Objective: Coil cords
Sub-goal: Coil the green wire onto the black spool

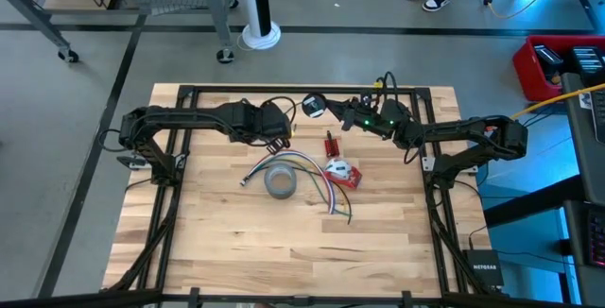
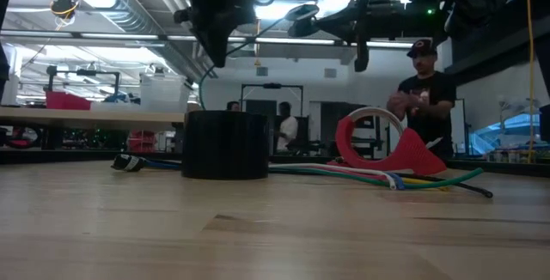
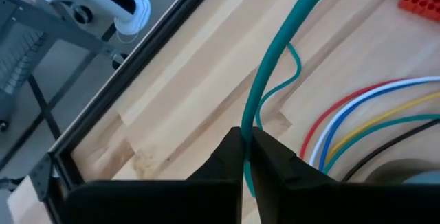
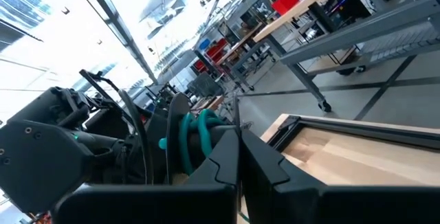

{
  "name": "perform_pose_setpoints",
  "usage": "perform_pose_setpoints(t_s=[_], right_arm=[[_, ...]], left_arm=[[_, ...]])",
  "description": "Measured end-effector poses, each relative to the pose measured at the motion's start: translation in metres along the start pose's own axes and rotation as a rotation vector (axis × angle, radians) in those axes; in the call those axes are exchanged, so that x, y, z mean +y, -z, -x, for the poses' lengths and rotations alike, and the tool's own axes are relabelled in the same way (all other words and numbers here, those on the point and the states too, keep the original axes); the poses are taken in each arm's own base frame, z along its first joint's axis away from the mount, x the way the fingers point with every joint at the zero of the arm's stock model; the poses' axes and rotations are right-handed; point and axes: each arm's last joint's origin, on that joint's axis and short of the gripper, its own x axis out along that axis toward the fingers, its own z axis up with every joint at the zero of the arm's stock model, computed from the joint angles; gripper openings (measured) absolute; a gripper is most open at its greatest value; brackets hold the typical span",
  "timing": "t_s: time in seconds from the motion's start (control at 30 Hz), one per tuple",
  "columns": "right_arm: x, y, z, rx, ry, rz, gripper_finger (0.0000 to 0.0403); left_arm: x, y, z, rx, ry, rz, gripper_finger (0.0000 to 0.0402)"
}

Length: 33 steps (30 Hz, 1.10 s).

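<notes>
1. We see the left gripper [image 3: 245,148] up above the table [image 1: 227,242], near the far edge. Its fingers are pinched tight on a green cord [image 3: 282,35].
2. The green cord runs away from those fingers, over the wood. A loose loop of it bends off to one side.
3. The right gripper [image 4: 239,157] is also up high near the far edge, close to the left one. Its fingers are pressed together, and green cord loops [image 4: 196,138] sit bunched right at them. We cannot tell for sure if the fingers hold the loops.
4. More cords [image 1: 317,178] lie spread on the table in a fan: red, blue, yellow, green and dark ones. One end of the bunch has a plug [image 1: 245,180].
5. A grey tape roll [image 1: 281,182] sits flat on the table, touching the cords. In the low view it blocks part of them.
6. A red tape holder [image 1: 342,173] stands just beside the cords, on the right side.
7. A small red block [image 1: 332,144] lies near it, closer to the far edge.
8. A person [image 2: 423,100] in a cap stands in the room behind the table.
</notes>
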Motion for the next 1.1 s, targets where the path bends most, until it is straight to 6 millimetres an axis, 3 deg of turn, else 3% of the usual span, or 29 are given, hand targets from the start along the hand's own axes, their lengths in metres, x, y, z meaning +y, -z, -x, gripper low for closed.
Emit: perform_pose_setpoints(t_s=[0.2, 0.47, 0.77, 1.1], right_arm=[[0.0, -0.001, 0.0, -0.029, 0.018, -0.002, 0.0007], [-0.002, 0.0, 0.0, -0.038, 0.053, 0.01, 0.0007], [-0.003, 0.001, 0.0, -0.03, 0.069, 0.032, 0.0007], [-0.004, 0.001, 0.0, -0.034, 0.084, 0.031, 0.0007]], left_arm=[[-0.008, -0.001, -0.002, -0.022, 0.042, 0.022, 0.0002], [-0.032, 0.017, -0.026, -0.045, 0.147, 0.011, 0.0001], [-0.067, 0.029, -0.044, -0.231, 0.415, 0.025, 0.0], [-0.074, 0.027, -0.046, -0.304, 0.519, 0.132, 0.0]])
